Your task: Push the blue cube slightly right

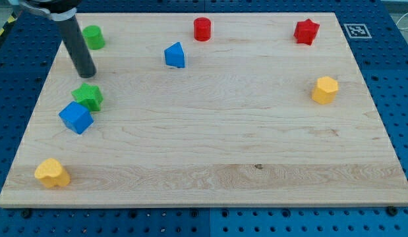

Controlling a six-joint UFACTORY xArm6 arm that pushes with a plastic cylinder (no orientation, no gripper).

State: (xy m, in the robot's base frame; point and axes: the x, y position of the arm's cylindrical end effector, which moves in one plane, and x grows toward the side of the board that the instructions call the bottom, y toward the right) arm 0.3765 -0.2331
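Note:
The blue cube (76, 118) lies near the board's left edge, touching a green star block (89, 97) just above and to its right. My rod comes down from the view's top left; my tip (86, 72) rests on the board just above the green star, apart from the blue cube.
A green cylinder (93, 37) sits at the top left, a blue wedge-like block (175, 55) and a red cylinder (202, 29) at the top middle, a red star (307, 31) at the top right, a yellow block (325, 89) at the right, a yellow block (52, 172) at the bottom left. The wooden board (210, 145) has blue pegboard around it.

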